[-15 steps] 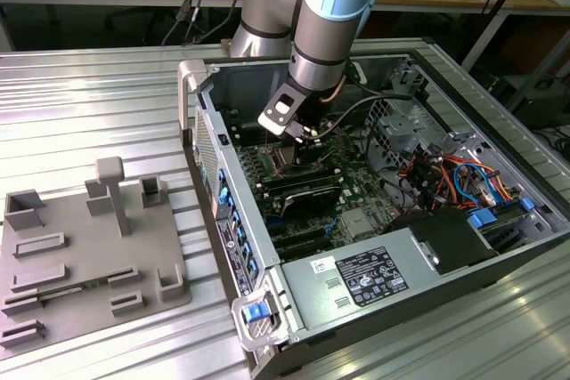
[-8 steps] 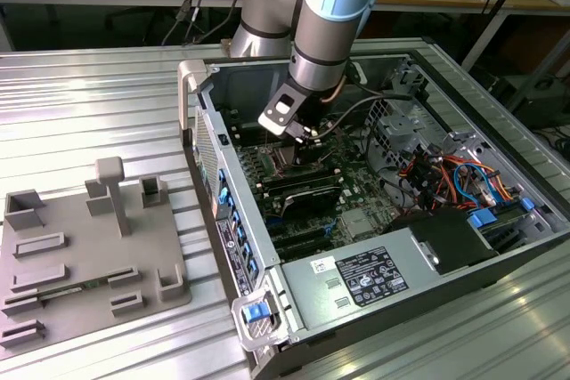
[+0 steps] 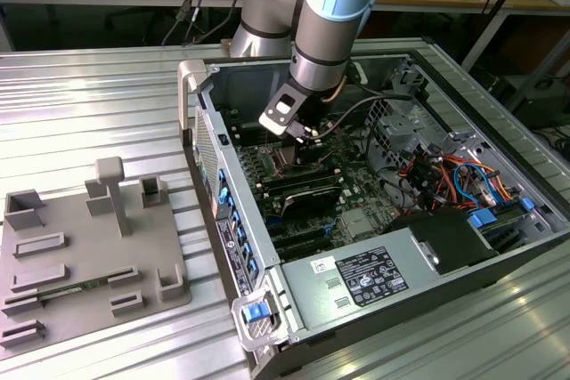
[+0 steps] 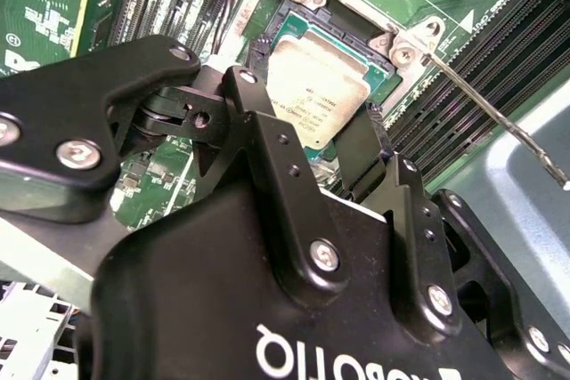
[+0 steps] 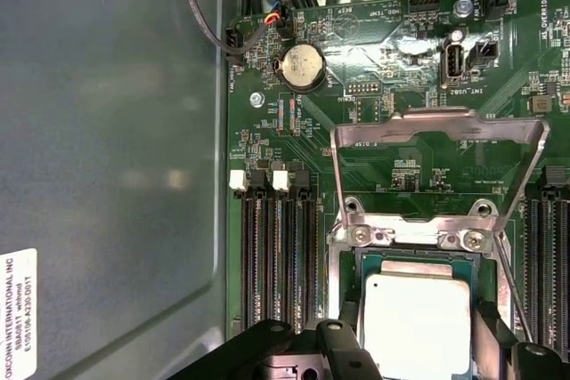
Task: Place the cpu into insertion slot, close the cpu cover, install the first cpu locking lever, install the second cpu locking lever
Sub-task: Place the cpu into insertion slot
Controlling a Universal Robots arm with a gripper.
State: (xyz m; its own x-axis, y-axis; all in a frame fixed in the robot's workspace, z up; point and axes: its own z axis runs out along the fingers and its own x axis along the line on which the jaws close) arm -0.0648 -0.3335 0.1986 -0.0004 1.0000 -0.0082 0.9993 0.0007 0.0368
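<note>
The cpu [image 4: 313, 86] [image 5: 417, 322], a flat square chip with a silvery top, lies flat in the insertion slot [image 4: 294, 20] [image 5: 349, 309] on the green motherboard. My gripper [image 4: 313, 100] [image 5: 419, 349] [image 3: 298, 135] grips it by its sides, part closed. One black finger [image 4: 254, 109] stands on each side of the chip, with no gap on either side. The cpu cover [image 5: 436, 117], a hollow silver frame, stands raised on its hinge beyond the slot. A thin metal locking lever [image 4: 494, 117] [image 5: 508, 295] sticks up beside the slot, unlatched.
The computer case [image 3: 267, 309] lies open on a ribbed metal table. Long black memory slots [image 5: 276, 255] flank the socket. Cables [image 3: 445, 175] and a black box fill the case towards the exterior view's right. A grey fixture plate [image 3: 80, 255] sits at the exterior view's left.
</note>
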